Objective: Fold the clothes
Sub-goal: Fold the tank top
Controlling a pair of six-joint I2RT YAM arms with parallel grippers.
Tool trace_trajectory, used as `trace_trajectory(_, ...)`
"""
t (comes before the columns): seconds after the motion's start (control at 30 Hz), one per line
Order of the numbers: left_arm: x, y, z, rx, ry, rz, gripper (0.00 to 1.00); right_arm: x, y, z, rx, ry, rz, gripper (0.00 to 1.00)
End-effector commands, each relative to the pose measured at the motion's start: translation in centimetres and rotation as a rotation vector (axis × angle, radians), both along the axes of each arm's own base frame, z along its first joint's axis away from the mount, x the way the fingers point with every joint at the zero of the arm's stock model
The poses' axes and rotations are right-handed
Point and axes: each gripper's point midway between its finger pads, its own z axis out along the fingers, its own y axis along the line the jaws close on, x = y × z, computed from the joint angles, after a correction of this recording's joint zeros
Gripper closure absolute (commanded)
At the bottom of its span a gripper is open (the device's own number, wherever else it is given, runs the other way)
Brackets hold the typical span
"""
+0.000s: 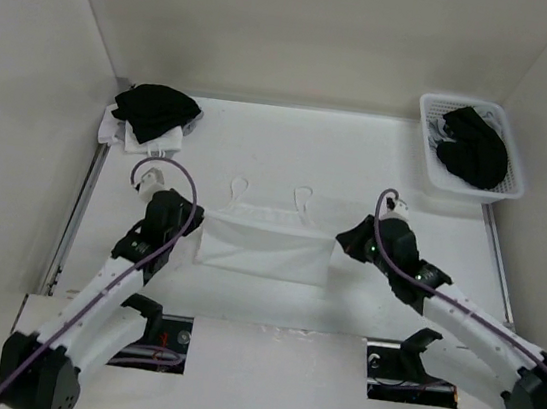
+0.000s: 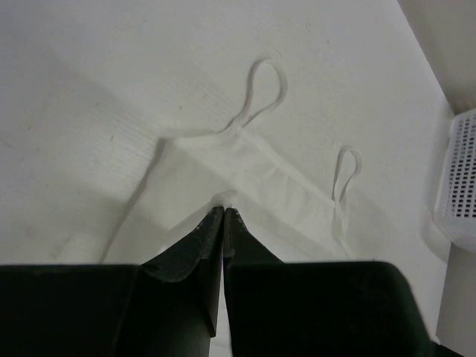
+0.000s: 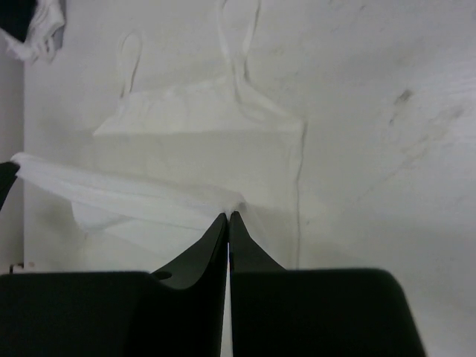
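White worktop (image 1: 291, 146) carries the clothes (image 1: 266, 249), a thin white top lying midway between both arms, long axis side to side, straps (image 1: 240, 188) pointing away, the left claw (image 2: 224, 212) and right claw (image 3: 228, 216) each clenched on fabric at one side edge.

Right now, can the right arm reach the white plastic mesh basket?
Probably, but not freely: the right end effector is shut on the thin white fabric top; nothing stands between it and the white mesh basket.
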Motion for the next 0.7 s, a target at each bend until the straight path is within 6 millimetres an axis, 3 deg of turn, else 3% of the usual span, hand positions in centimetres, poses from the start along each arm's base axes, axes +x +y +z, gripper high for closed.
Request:
trace_trajectory(0.0, 6.3, -0.4, 7.0, -0.039, -0.241, 0.051, 0.98, 5.2, 0.7, 4.2, 0.06, -0.133, 0.039, 0.96)
trace_trajectory(0.17, 11.0, -2.5, 7.6, -0.066, -0.252, 0.032, 0.98, 11.9, 1.1, 3.6, 0.084, -0.111, 0.039, 0.96)
trace_trajectory(0.33, 15.7, -0.3, 2.7, -0.014, -0.154, 0.127, 0.95, 18.3, 1.3, 1.1, 0.081, -0.06, -0.01, 0.95)
trace_trajectory(0.43, 18.4, 0.8, 0.9, 0.009, -0.133, 0.157, 0.89, 21.3, 1.5, 0.0, 0.106, -0.038, -0.046, 0.93)
trace_trajectory(0.57, 19.1, 1.3, 0.7, 0.011, -0.149, 0.164, 0.82, 22.3, 2.2, -0.2, 0.139, -0.051, -0.053, 0.67)
trace_trajectory(0.67, 17.4, 1.7, 1.3, 0.004, -0.169, 0.163, 0.73, 20.5, 1.9, -0.7, 0.125, -0.052, -0.064, 0.52)
